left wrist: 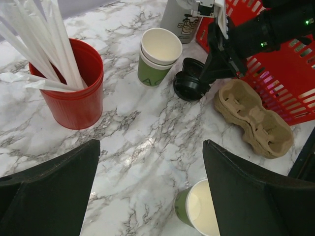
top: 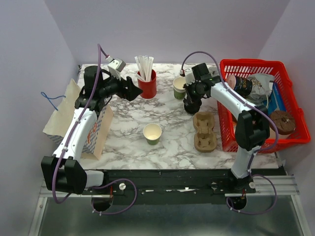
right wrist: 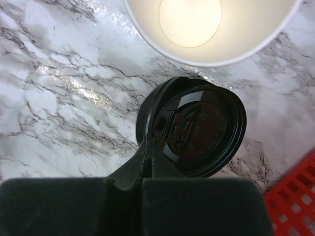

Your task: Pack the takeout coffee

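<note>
A cream paper cup with a green band (top: 152, 133) stands open in the middle of the table; it also shows at the bottom of the left wrist view (left wrist: 199, 209). Two more such cups (top: 179, 87) stand nested at the back (left wrist: 157, 56). My right gripper (top: 191, 105) is shut on the rim of a round black lid (right wrist: 199, 128), held tilted just above the marble beside the nested cups (right wrist: 211, 24); the lid also shows in the left wrist view (left wrist: 189, 84). My left gripper (top: 135, 92) is open and empty (left wrist: 151, 147), beside the red straw cup.
A red cup of white straws (top: 146, 83) stands at the back. A brown pulp cup tray (top: 204, 131) lies right of centre, next to a red basket (top: 231, 142) of items. A paper bag (top: 96, 132) lies at the left under my left arm.
</note>
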`<state>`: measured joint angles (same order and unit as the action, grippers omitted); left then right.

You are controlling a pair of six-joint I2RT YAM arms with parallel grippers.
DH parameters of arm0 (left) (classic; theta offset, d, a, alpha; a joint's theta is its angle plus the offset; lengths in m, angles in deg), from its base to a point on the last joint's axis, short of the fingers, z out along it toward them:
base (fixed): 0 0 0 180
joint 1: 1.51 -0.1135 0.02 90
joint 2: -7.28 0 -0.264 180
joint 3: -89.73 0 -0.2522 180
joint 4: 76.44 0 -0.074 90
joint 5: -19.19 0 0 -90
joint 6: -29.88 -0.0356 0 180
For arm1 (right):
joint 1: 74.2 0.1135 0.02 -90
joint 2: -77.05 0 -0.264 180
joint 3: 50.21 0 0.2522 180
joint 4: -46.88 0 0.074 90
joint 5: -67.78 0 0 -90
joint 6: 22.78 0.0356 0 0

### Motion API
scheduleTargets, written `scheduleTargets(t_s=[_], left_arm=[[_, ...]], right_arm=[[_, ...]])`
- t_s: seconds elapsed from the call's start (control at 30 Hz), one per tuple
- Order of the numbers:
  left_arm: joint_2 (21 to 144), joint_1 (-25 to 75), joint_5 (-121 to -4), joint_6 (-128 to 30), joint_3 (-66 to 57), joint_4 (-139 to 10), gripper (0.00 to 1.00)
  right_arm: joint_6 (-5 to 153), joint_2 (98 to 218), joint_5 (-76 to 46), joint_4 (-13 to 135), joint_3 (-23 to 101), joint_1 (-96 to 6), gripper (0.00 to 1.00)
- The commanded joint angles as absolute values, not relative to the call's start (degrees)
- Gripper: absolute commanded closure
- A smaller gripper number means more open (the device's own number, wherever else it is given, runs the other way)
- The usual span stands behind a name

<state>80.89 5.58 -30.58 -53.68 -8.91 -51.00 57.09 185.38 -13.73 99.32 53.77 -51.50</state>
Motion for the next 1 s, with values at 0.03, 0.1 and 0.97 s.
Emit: scheduleTargets(t_s=[0.03, 0.1, 0.97], left_arm=[[82.08, 5.70, -25.02, -50.54, -10.23, -55.12, 0.07], [82.34, 6.22, -25.02, -50.01, -10.24, -55.30, 0.07], [84.10, 9.39, -28.00, -51.86, -10.85, -54.68, 0.08]], right_arm=[[57.91, 184.02, -9.57, 100.72, 51.09, -52.49, 0.99], [57.99, 183.84, -8.51, 100.72, 50.83, -53.02, 0.99], [47.98, 182.34, -35.57, 92.73, 47.31, -50.20, 0.99]])
